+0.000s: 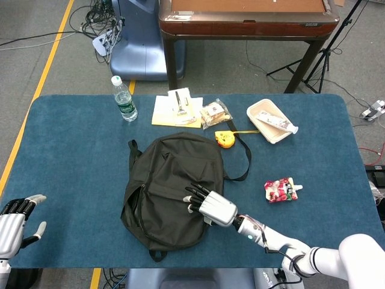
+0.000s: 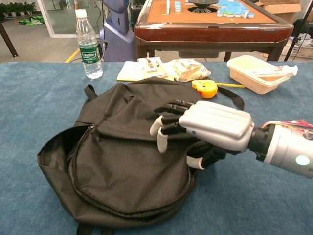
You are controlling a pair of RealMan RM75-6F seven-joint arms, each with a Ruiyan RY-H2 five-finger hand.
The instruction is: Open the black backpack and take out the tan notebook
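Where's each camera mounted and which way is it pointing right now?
Head view: high, looking down on the whole table; shows both arms, right robot hand on the black backpack, left robot hand at the near-left edge.
Chest view: low, facing forward across the table; shows only the right robot hand.
Shared: backpack, right robot hand, water bottle.

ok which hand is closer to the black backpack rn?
Right. The right hand rests on top of the black backpack, fingers curling into the fabric. The left hand sits apart at the table's near-left edge.

Around the black backpack point(image 1: 171, 189), bare cloth lies open from 6 to 9 o'clock, while a water bottle point(image 1: 124, 99), papers point(image 1: 177, 109) and tape measure point(image 1: 224, 139) crowd 11 to 1.
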